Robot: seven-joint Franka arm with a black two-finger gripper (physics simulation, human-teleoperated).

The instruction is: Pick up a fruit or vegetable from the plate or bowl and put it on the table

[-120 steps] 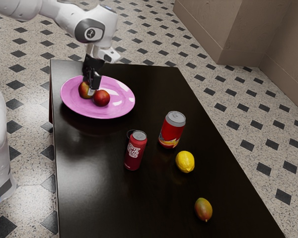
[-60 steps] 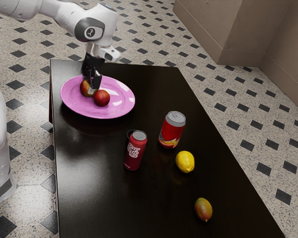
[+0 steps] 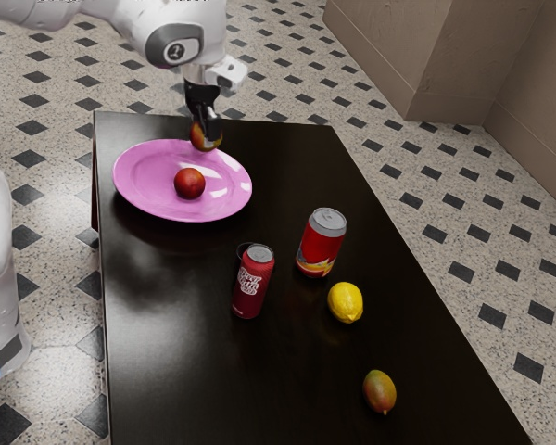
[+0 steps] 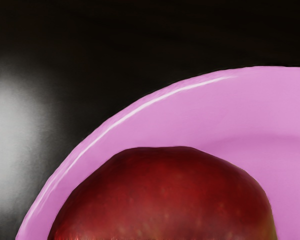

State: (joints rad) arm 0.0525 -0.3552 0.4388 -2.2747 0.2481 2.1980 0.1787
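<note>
My gripper point(image 3: 207, 133) is shut on a red-yellow fruit point(image 3: 201, 139), which looks like an apple or mango, held up over the pink plate's far edge in the exterior view. The pink plate point(image 3: 148, 199) lies on the dark table point(image 3: 176, 287) with a round red fruit point(image 3: 189, 184) still on it. In the wrist view the held fruit point(image 4: 165, 200) is large and red below the hand, with the plate point(image 4: 230, 107) beneath it and dark table point(image 4: 90, 60) beyond the rim.
Toward the exterior view's right of the plate stand a slim red can point(image 3: 252, 283) and a wider red can point(image 3: 322, 243). A lemon point(image 3: 346, 302) and a small mango point(image 3: 380, 391) lie nearer that camera. The table's far edge point(image 3: 259, 120) runs behind the hand.
My hand has risen and shifted toward the exterior view's right, carrying the fruit up off the plate. The round red fruit, the cans, the lemon and the small mango have stayed put.
</note>
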